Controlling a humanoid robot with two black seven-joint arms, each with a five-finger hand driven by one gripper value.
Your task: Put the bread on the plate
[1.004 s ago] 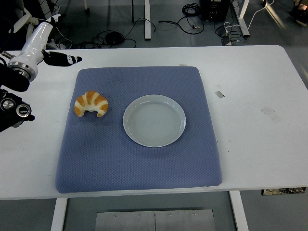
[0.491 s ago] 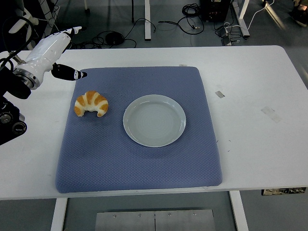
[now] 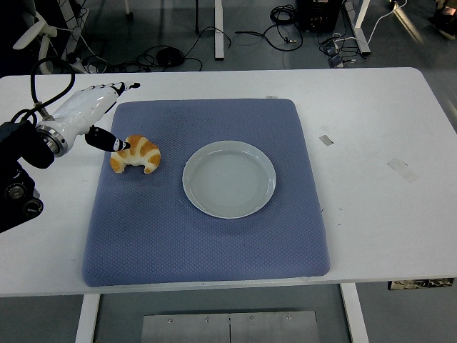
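We note the bread (image 3: 136, 154), a croissant, lying on the left part of the blue mat (image 3: 207, 236), well to the left of the empty white plate (image 3: 228, 179), so the transfer is not yet made. The left hand (image 3: 89, 114) sits at the mat's upper left corner with its fingers spread and holding nothing; its dark thumb tip (image 3: 113, 142) points at the croissant's upper left end and looks to be touching or just short of it, which we cannot settle from this angle. The right hand is out of view. We judge the main risk to be a poor first contact: with the thumb arriving ahead of the other fingers, it may nudge the croissant across the mat instead of enclosing it. The curved, tapered shape also gives little to pinch at the ends, so a grip there could slip or crush the crust. A loose hold may drop it short of the plate rim.
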